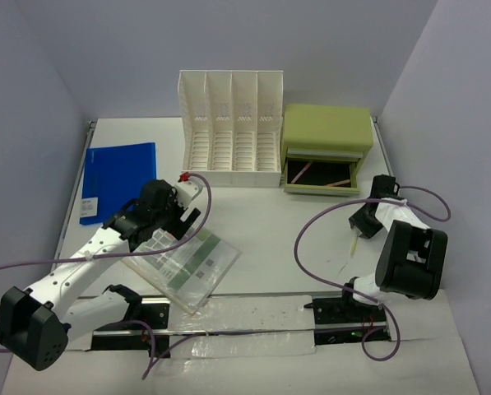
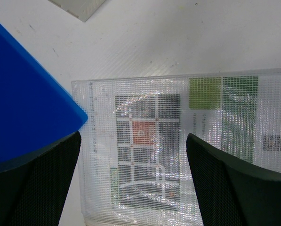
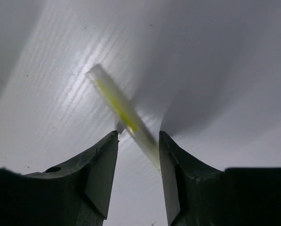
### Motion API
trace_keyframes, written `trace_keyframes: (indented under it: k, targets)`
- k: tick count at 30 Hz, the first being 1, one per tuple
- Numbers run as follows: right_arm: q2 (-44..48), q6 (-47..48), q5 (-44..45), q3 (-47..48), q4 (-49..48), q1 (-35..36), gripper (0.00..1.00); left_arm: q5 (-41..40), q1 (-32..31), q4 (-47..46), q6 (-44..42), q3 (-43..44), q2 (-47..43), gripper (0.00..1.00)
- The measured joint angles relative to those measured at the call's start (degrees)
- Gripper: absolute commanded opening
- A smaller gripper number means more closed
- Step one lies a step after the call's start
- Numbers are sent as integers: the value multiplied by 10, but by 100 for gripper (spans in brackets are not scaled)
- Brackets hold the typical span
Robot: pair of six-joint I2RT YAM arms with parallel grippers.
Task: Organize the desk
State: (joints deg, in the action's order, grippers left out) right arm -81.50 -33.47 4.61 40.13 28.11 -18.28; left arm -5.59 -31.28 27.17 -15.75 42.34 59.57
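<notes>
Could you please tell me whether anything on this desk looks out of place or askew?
The clear mesh pouch lies diagonal to the edges of the desk, near its front. A yellow pen lies loose on the right side, while the green drawer box has its drawer open with pen-like items inside.

Left end effector point(image 2: 133, 141) spread wide, nothing clamped; my two black fingers point(image 2: 46, 183) sit at the bottom corners, textured inner faces turned toward each other; between and beyond them a clear mesh-textured pouch point(image 2: 171, 155) lies flat on the white table point(image 2: 154, 42); printed sheet inside shows a grey grid with an orange square, two green squares upper right, a small code mark far right; blue folder point(image 2: 22, 103) fills the left side, its corner crossing the pouch's left edge, contact unclear; pale grey corner point(image 2: 81, 7) at top edge.
</notes>
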Motion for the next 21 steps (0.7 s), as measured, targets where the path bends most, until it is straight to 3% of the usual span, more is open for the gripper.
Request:
trace_keyframes:
  k: [1,3,13,17,21]
  targets:
    - [-5,1,5,3,-1,7,11,1,0,0,0,0,-1,99]
    - [-12,-1,11,6,-6,20,0,2,0,0,0,-1,-1,99]
    - [24,-13,22,-20,-15,28,0,3,0,2,0,-1,-1,99]
    - [113,-35,22,-46,8,28,0,3,0,2,0,-1,-1,99]
    - [260,-63,24,-44,15,36,0,4,0,3,0,-1,-1,99]
